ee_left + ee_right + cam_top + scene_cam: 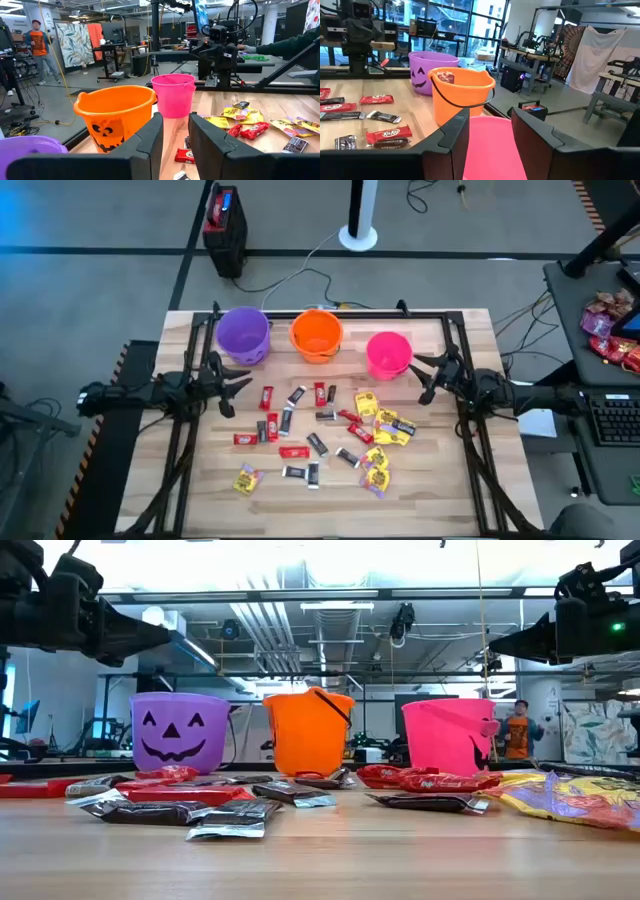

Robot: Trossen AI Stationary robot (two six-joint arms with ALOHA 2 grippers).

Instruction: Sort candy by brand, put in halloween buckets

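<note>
Three halloween buckets stand in a row on their bases at the table's far side: purple (pixel 243 332), orange (pixel 317 333), pink (pixel 388 354). No wrapped piece shows inside the orange bucket. Candy lies loose on the table's middle: red bars (pixel 293 451), dark bars (pixel 316 443), and yellow packets (pixel 378 460) mostly toward the right. My left gripper (pixel 240 383) hovers open near the purple bucket, above the table, with its fingers (pixel 150 137) apart and nothing between them. My right gripper (pixel 490 117) hovers open beside and above the pink bucket (pixel 492 150), also holding nothing.
Black frame rails (pixel 190 430) run along the table's left, right and far sides. A side desk at the right carries a heap of red and pink sweets (pixel 608 330) and a keyboard (pixel 610 420). A person (pixel 37 45) stands in the room beyond the table.
</note>
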